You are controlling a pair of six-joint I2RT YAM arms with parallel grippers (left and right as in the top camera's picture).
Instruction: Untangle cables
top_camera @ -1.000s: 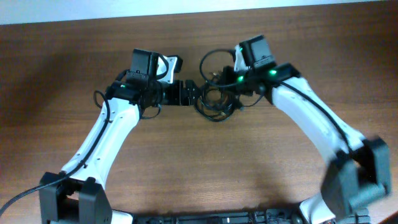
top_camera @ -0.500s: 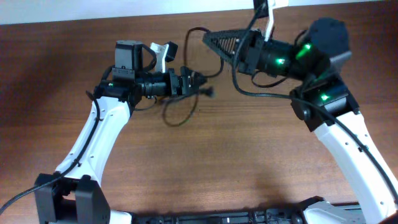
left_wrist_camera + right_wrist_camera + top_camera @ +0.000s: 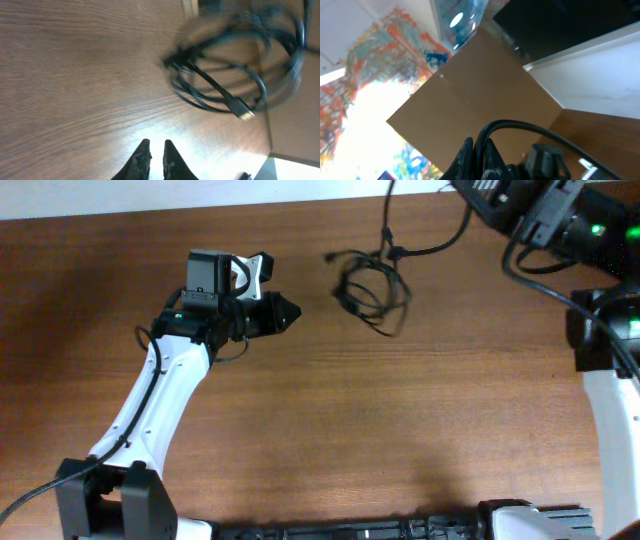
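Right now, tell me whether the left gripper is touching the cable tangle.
Apart. The overhead view shows bare wood between the left gripper and the cable tangle; the left wrist view shows its nearly closed jaws short of the tangle.

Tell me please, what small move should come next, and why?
Probably the left gripper should reach to the hanging cables and pinch one loop. It is shut and holds nothing, while the right gripper holds a strand high and the coil below looks still tangled.
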